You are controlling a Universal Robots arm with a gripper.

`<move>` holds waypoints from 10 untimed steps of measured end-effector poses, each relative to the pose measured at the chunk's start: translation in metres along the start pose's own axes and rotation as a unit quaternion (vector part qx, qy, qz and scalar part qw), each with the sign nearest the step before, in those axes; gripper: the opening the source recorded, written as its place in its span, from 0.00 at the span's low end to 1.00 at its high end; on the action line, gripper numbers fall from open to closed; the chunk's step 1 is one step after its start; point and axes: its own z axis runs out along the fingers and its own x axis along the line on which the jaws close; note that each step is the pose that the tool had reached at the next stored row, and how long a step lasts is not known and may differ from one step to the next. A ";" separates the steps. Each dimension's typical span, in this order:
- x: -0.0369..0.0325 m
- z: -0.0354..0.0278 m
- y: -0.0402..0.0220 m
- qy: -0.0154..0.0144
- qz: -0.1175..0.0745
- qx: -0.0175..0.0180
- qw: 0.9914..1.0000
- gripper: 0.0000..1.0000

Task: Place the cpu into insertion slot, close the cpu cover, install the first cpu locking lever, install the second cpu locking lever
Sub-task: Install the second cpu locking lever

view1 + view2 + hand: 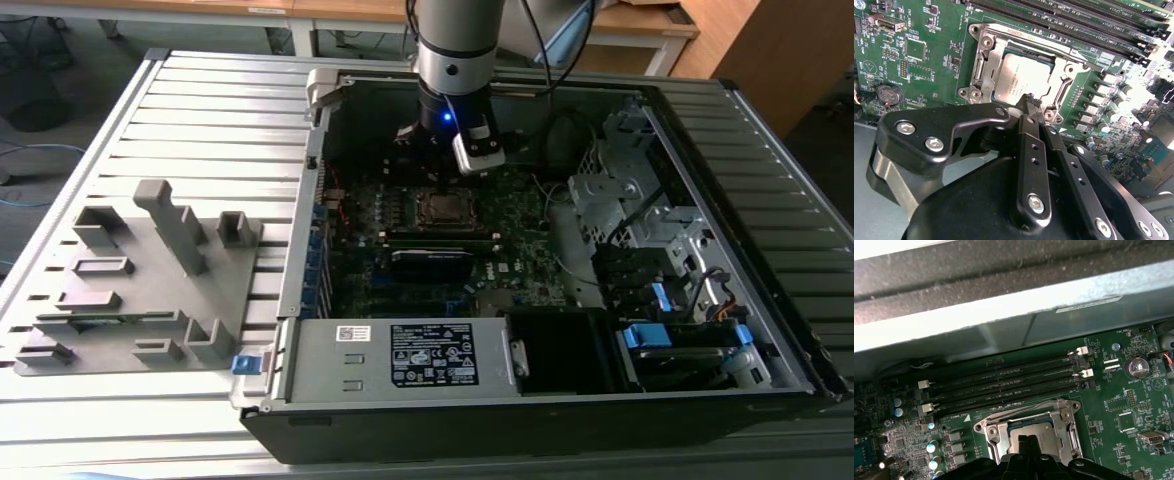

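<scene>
chip: the cpu (pixel 1021 82) sat flat inside the insertion slot (pixel 985 59) on the green board (pixel 929 45), near the board's middle.
cover: the cpu cover (pixel 1066 82) lay down around the chip, its window showing the grey top.
tool: the gripper (pixel 1029 101) stood directly over the chip's edge, fingers drawn together to a narrow tip, holding nothing.
case: computer case (pixel 747 130) lay open on the slatted table (pixel 200 110).

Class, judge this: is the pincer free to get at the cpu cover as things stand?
Probably yes. The pincer hangs right at the cpu cover, which lies down around the cpu, with nothing between them.
</scene>
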 end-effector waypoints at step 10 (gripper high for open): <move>-0.0001 -0.0033 0.0002 0.000 0.000 0.000 1.000 0.11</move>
